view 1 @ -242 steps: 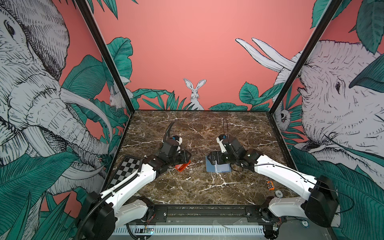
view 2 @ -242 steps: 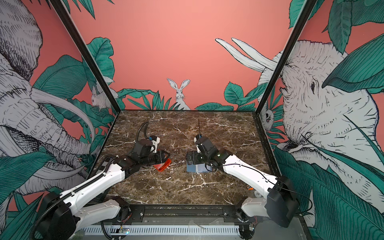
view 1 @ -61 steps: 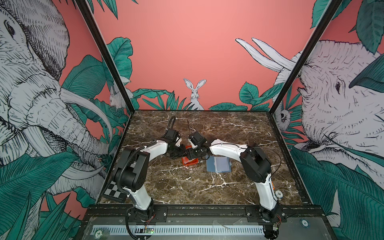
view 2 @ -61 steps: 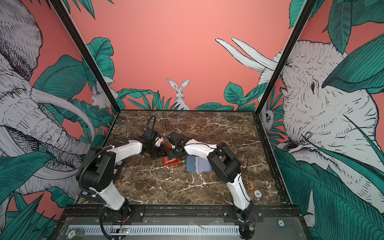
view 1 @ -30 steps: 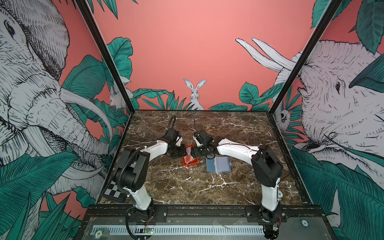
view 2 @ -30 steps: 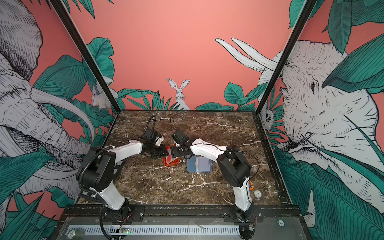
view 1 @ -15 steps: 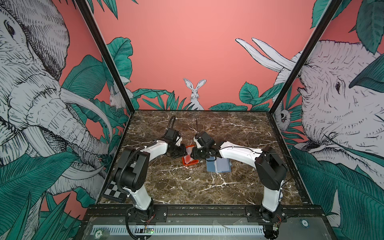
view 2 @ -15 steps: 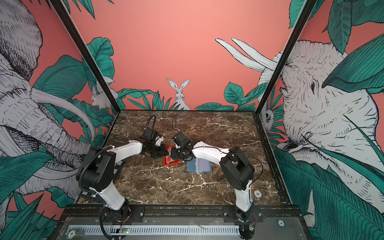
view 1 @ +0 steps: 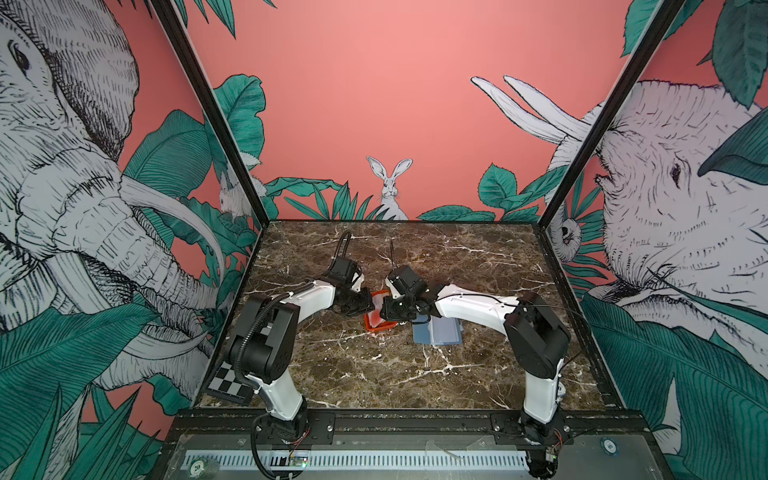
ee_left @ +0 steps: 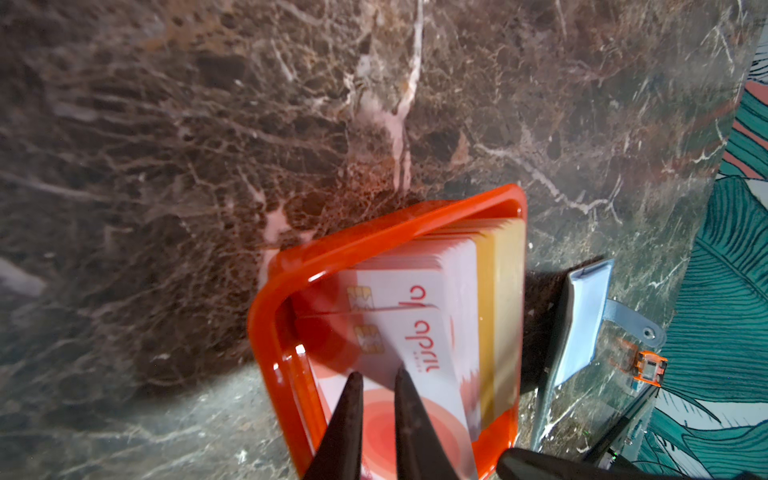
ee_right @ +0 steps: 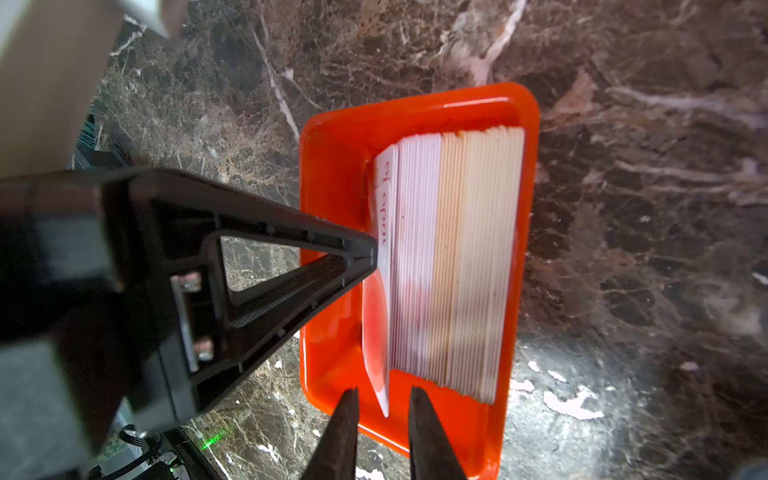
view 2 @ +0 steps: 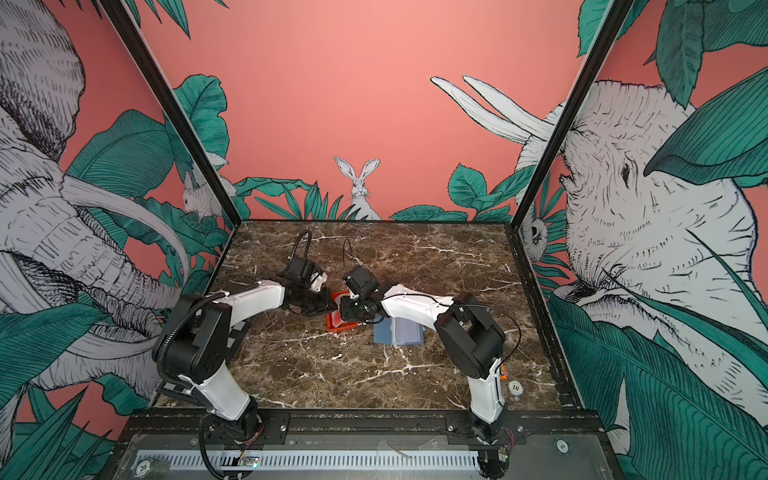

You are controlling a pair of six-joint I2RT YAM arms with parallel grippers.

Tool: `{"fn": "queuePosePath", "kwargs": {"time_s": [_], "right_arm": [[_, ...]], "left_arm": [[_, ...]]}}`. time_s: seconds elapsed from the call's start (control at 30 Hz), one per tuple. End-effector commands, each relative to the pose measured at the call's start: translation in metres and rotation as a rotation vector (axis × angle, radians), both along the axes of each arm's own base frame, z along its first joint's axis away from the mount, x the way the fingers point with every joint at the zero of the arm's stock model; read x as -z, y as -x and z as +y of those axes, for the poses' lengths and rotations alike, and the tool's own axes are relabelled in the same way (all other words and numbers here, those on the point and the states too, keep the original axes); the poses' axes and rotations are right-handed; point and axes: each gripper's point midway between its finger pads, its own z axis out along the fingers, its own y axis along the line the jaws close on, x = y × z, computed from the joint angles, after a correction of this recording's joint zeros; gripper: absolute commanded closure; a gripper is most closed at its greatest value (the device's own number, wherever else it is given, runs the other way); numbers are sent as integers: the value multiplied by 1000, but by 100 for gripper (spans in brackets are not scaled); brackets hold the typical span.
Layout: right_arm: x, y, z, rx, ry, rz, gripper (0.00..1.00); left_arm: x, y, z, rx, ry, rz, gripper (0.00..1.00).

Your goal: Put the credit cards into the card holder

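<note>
Right gripper (ee_right: 384,392) stands with jaws narrowly apart astride one end of the front card (ee_right: 384,208); neither jaw visibly presses it yet. The left gripper (ee_left: 378,374) has jaws narrowly apart on nothing, its tips set against that card's face where it leans off the stack. The cards (ee_right: 457,257) stand on edge in the tray (ee_right: 332,166) at the centre of the tabletop (view 1: 374,374). The holder (view 1: 438,332) lies flat just beside the tray, toward the right edge, untouched. Recommended procedure: close the right jaws squarely on the separated card only and check that no second card sits between them. Keep the left tips in place until the grip is firm, then lift along the card's own plane to clear the tray rim. Eight seconds earlier the right gripper was at the holder and only the left was at the tray; the right has since crossed to the tray.
</note>
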Motion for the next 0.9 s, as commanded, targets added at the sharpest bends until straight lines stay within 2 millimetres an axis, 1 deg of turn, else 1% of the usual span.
{"fn": "queuePosePath", "kwargs": {"time_s": [0.0,0.17,0.4,0.63,0.87], "right_arm": [[4,3,4,-3,-6,3,78],[2,3,6,-1,-18,-2,78],[6,5,7,5,-26,13,78],[10,7,7,2,-17,24,87],[16,7,4,3,18,29,87]], "left_arm": [[7,7,4,-7,-18,21,82],[7,8,5,-6,-18,20,82],[7,7,5,-8,-16,20,82],[5,7,4,-7,-15,18,82],[4,7,4,-9,-13,14,82]]}}
